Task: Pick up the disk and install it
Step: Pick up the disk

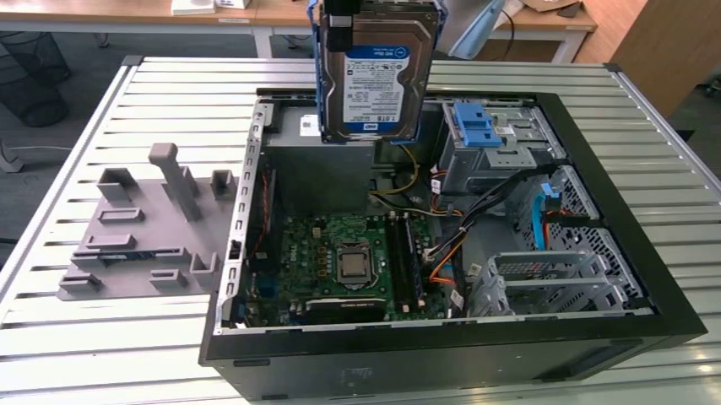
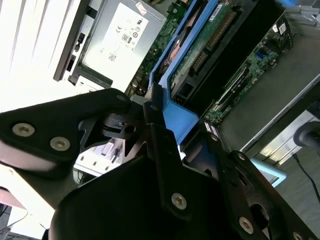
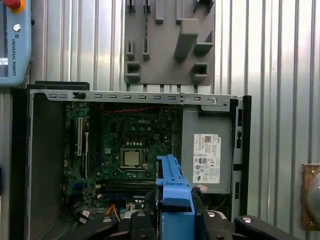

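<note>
At the exterior view's left we saw a grey fixture of upright pegs and slots lying flat on the slatted metal bench, just beside the open computer case. The case lay on its side with its open face up, and it took the middle and the exterior view's right of the bench. Inside it, toward the left and the near side, sat the green motherboard with its processor socket in the middle. Farther back was the grey power-supply box, whose white sticker we made out in the first wrist view.

Above the far part of the case hung the disk, well clear of everything inside. It stood upright, with its white-and-blue label facing the exterior camera and its blue carrier frame showing along both long edges. The gripper held it from above. In both wrist views the black fingers were clenched on the blue frame, one on each side, and the frame's edge ran straight out between them. In the first wrist view that edge lay over the line where the motherboard met the power-supply box.

To the exterior view's right of the disk, a blue latch sat atop a metal bay at the far side of the case. Black and orange cables ran from there toward the near side. At the near right stood a perforated metal drive cage.
</note>
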{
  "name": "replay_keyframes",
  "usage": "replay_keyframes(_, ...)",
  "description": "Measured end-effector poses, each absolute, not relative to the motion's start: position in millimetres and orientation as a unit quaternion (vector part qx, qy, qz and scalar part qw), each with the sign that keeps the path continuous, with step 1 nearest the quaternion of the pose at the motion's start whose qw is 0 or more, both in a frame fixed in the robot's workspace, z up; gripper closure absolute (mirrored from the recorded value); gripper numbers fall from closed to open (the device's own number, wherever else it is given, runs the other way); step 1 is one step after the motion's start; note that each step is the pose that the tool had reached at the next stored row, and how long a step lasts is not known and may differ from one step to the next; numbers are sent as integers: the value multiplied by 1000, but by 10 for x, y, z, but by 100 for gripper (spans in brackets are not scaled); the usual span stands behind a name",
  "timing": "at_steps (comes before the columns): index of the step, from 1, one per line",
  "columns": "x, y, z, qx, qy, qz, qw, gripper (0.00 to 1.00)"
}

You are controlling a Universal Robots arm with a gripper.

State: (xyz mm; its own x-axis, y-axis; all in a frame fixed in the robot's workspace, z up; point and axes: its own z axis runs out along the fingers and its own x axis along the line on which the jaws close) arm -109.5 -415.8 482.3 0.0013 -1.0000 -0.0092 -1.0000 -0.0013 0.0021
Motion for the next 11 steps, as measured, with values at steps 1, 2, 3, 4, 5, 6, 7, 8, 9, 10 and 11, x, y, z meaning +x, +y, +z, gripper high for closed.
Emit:
replay_keyframes(1, -1086, -4162, 4821, -708, 707, 4, 2, 64)
replay_keyframes(2, -1070, -4166, 4817, -708, 707, 4, 3, 64)
replay_keyframes(3, -1051, -4170, 4815, -708, 707, 4, 3, 64)
replay_keyframes(4, -1024, -4174, 4812, -708, 707, 4, 2, 64)
replay_keyframes(5, -1001, -4177, 4809, -708, 707, 4, 2, 64)
replay_keyframes(6, -981, -4181, 4806, -708, 707, 4, 3, 64)
replay_keyframes(7, -965, -4187, 4804, -708, 707, 4, 2, 64)
replay_keyframes(8, -952, -4194, 4802, -708, 707, 4, 2, 64)
replay_keyframes(9, -945, -4205, 4801, -708, 707, 4, 2, 64)
replay_keyframes(10, -942, -4221, 4798, -708, 707, 4, 2, 64)
replay_keyframes(11, -941, -4242, 4796, -708, 707, 4, 2, 64)
